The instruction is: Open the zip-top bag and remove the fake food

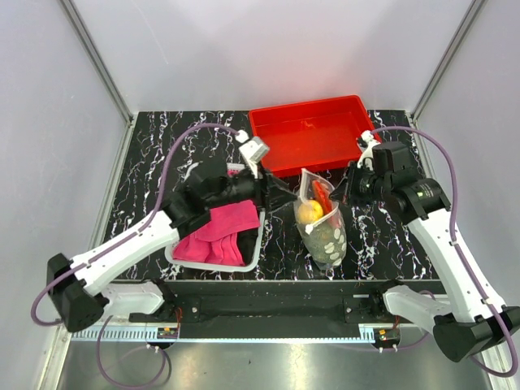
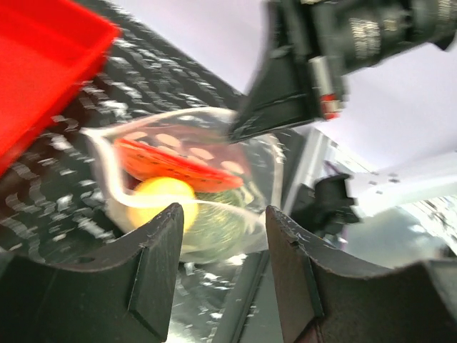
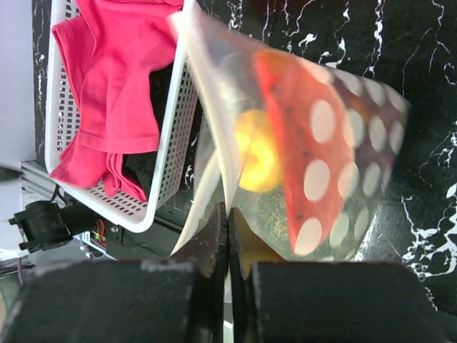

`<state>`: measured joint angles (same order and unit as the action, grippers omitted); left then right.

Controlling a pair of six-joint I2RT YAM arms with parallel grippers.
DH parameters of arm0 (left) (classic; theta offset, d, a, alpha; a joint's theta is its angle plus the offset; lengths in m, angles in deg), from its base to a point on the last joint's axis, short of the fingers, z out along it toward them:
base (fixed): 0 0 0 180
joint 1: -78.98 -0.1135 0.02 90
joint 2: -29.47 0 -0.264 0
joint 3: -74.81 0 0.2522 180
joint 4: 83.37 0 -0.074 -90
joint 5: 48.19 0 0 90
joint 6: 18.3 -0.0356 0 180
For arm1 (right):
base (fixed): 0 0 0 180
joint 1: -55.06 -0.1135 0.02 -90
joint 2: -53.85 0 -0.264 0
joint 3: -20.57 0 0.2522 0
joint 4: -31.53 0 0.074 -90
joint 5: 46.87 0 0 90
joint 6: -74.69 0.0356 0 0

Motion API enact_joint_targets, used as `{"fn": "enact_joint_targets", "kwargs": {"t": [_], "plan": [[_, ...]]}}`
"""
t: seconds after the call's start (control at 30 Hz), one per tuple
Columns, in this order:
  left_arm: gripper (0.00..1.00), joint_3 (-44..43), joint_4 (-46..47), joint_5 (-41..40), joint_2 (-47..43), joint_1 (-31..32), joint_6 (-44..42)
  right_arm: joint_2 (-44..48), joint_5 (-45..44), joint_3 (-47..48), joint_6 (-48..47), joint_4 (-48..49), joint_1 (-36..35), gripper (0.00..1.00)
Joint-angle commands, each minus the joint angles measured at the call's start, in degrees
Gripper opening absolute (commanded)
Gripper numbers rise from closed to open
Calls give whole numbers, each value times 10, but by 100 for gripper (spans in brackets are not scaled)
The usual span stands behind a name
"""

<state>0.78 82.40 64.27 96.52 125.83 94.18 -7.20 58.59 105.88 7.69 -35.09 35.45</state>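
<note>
Top external: zip-top bag [image 1: 322, 231] lengthwise near-to-far, mouth far; right jaws tight on it, left jaws half open.

No writing can be read anywhere. In the left wrist view the right arm's black housing [image 2: 368, 32] carries a few lines of white print, but blur smears them past reading. The pale strip [image 1: 130, 332] low in the top view shows only fine tick marks, with no legible figures.
</note>
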Motion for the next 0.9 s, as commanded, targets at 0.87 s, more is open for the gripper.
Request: {"fn": "enact_joint_targets", "kwargs": {"t": [0.87], "plan": [[55,-277,-141,-218,331,58,21,63,35,-60,3,31,-4,0]]}}
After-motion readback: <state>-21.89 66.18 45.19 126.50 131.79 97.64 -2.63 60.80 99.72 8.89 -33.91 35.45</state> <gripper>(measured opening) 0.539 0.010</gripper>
